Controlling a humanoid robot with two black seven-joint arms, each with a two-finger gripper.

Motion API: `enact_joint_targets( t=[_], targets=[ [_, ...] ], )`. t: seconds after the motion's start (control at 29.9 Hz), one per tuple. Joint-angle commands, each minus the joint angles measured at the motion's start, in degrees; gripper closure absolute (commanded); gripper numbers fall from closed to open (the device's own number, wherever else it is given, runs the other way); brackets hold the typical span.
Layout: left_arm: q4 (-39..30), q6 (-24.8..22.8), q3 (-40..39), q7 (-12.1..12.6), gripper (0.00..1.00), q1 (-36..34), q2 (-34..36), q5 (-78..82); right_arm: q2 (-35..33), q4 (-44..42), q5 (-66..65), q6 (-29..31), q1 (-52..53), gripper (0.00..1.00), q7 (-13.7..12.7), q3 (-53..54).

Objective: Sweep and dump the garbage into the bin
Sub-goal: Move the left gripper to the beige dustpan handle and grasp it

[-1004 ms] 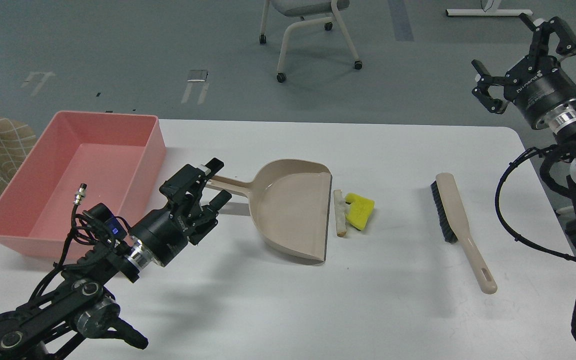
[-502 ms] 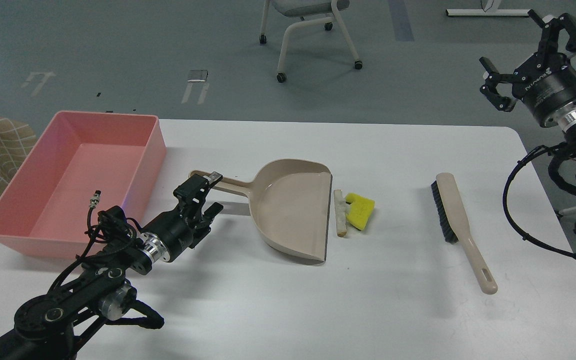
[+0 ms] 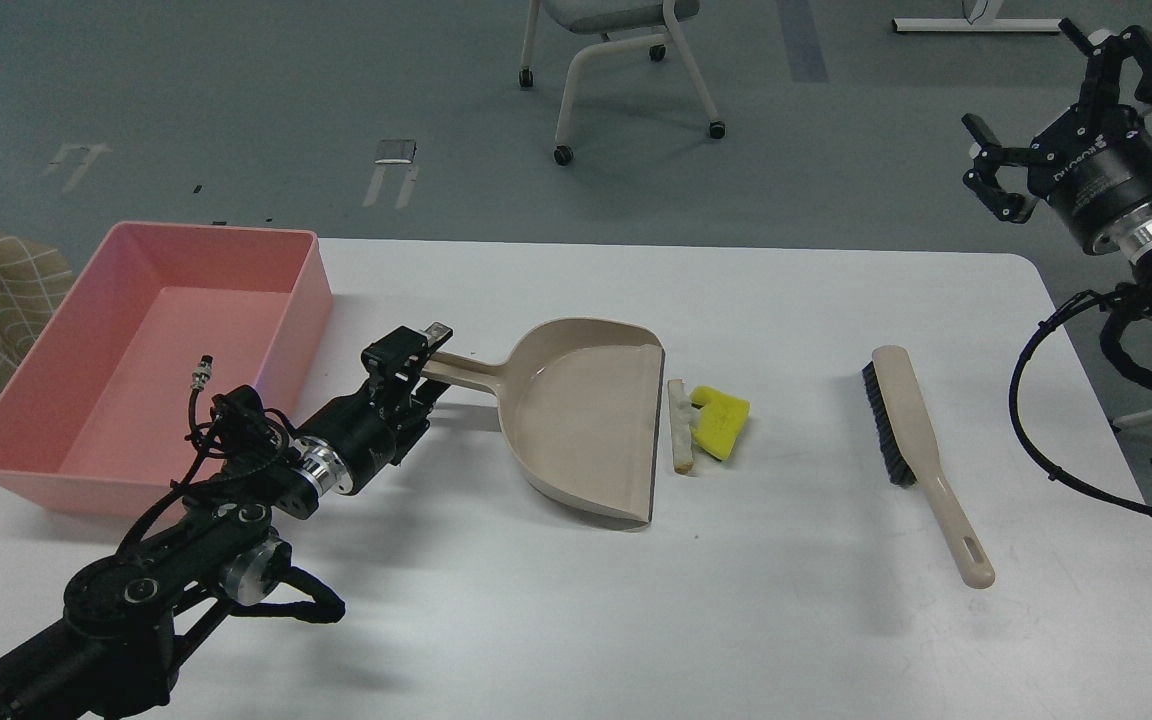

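Head view: the garbage is 2 scraps lying together at the table's centre, a yellow sponge chunk touching a thin whitish strip, both just off the open lip of the beige dustpan at its 3 o'clock. Both scraps look very light and soft, so a gentle stroke should push them; a hard one could flick them past the pan. The pan looks like stiff, light plastic and may slide unless held by its handle, which points toward 9 o'clock. The left gripper sits at that handle's end with its fingers around it; whether they have clamped I cannot tell. The pink bin stands at 9 o'clock of the pan, near the table's left edge, its wall higher than the pan, so dumping would need a lift over the rim. The brush lies untouched at 3 o'clock of the scraps, handle toward 5 o'clock, the natural place to grasp. The right gripper hangs beyond the table's far right corner, fingers spread, holding nothing. Bare table lies between brush and scraps.
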Motion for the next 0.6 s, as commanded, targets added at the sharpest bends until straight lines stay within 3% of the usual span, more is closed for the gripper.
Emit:
enact_joint_targets(
  t=[0.0, 0.13, 0.57],
  targets=[
    [1.01, 0.0, 1.08, -0.15, 0.5, -0.6, 0.03, 0.0, -0.05, 0.01, 0.0, 0.01, -0.12, 0.0, 0.0, -0.03],
    [2.86, 0.0, 1.08, -1.99, 0.6, -0.78, -0.06, 0.0, -0.05, 0.01, 0.0, 0.01, -0.12, 0.0, 0.0, -0.11],
    [7.52, -0.88, 0.99, -2.17, 0.55, -2.97, -1.55, -0.18, 0.13, 0.09, 0.0, 0.01, -0.39, 0.0, -0.08, -0.11]
  ],
)
